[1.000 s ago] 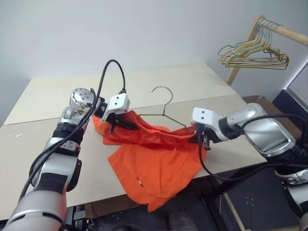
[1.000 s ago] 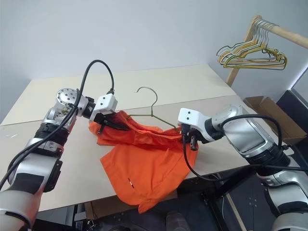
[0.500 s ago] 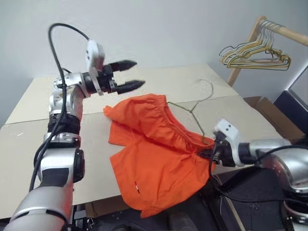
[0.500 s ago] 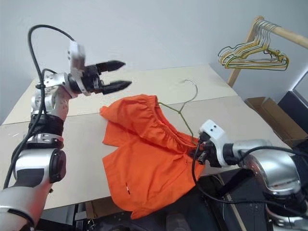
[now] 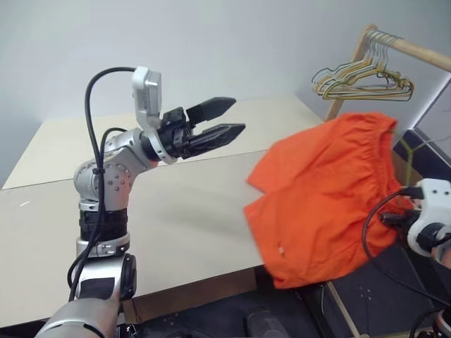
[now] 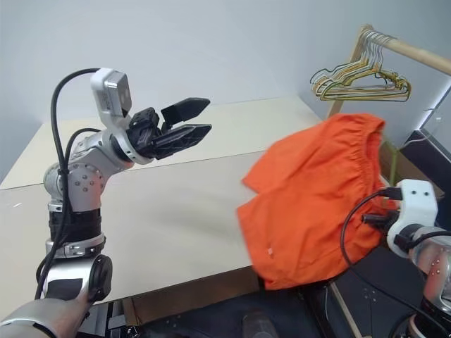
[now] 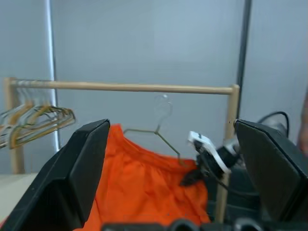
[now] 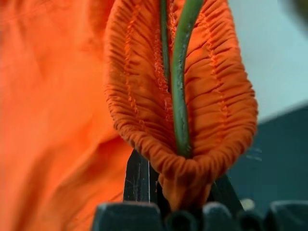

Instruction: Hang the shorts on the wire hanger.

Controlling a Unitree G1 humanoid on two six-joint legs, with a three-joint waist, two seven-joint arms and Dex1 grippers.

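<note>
The bright orange shorts (image 5: 320, 190) hang in the air over the table's right part and front edge. My right gripper (image 8: 178, 178) is shut on their gathered waistband together with a strand of the wire hanger (image 8: 180, 96). From the left wrist view the wire hanger (image 7: 161, 132) rises above the shorts (image 7: 144, 192), its hook pointing up, and the right gripper (image 7: 188, 179) clamps the corner. My left gripper (image 5: 237, 115) is open and holds nothing. It is raised over the table, pointing right toward the shorts and well apart from them.
The beige table (image 5: 176, 204) lies below the left arm. A wooden clothes rack (image 5: 416, 49) stands at the far right, with a bunch of yellowish and grey hangers (image 5: 363, 79) on its rail.
The left gripper let go of the shorts, opened and rose above the table. The right gripper swung the shorts and hanger to the right.
</note>
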